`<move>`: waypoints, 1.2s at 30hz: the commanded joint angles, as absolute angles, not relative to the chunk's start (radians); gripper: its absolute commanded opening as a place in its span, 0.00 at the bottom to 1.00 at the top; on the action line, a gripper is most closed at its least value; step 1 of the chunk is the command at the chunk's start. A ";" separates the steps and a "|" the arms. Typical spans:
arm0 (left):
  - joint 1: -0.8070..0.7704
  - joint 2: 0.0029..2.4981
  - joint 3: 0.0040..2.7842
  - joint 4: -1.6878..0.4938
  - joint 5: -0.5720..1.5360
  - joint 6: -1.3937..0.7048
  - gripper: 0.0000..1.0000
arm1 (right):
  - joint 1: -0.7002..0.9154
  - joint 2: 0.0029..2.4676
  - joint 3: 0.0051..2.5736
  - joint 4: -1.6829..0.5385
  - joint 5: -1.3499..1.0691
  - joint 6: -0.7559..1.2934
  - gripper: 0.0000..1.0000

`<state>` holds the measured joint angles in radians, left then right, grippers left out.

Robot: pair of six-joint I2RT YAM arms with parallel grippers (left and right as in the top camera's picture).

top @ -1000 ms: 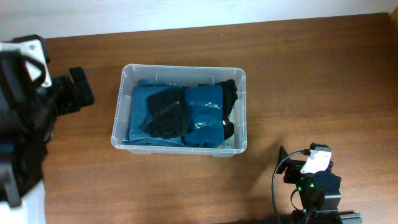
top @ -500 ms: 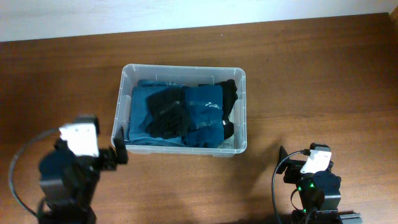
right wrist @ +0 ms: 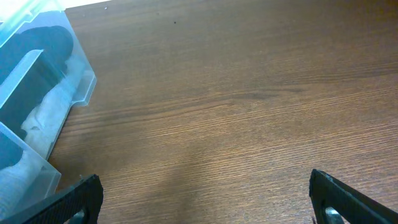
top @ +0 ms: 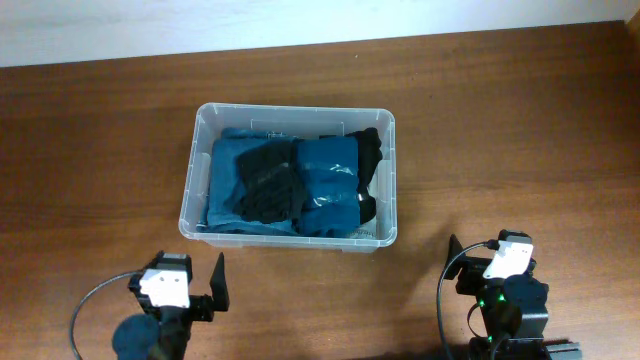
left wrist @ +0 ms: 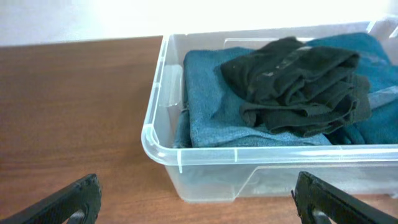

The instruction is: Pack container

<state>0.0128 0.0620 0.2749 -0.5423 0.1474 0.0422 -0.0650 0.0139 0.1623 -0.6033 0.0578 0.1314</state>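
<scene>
Since clothes (top: 290,180) fill the container (top: 290,238), left claw (left wrist: 196,190) and right claw (right wrist: 204,186) sit spread wide and empty, seemingly parked.

Clear glossy plastic container (top: 290,232), cloth-filled

Folded clothes (top: 325,185) are covering the floor of the container (top: 289,238), and the left wrist view's edge is cutting off one end.

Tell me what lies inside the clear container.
The container holds folded blue cloth with a black garment on top of it. Whatever lies beneath the cloth is covered.
</scene>
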 commanded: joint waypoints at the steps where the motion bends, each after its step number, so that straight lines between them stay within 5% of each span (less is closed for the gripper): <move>1: 0.007 0.005 0.234 -0.531 0.165 0.058 0.99 | -0.073 0.006 0.154 -0.601 0.056 0.131 0.98; 36: 0.007 0.012 0.126 -0.427 0.161 0.058 1.00 | -0.073 0.005 0.154 -0.601 0.056 0.131 0.98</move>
<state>0.0124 0.0158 0.1368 -0.4324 0.1505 0.0422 -0.0650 0.0139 0.1623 -0.6033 0.0578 0.1314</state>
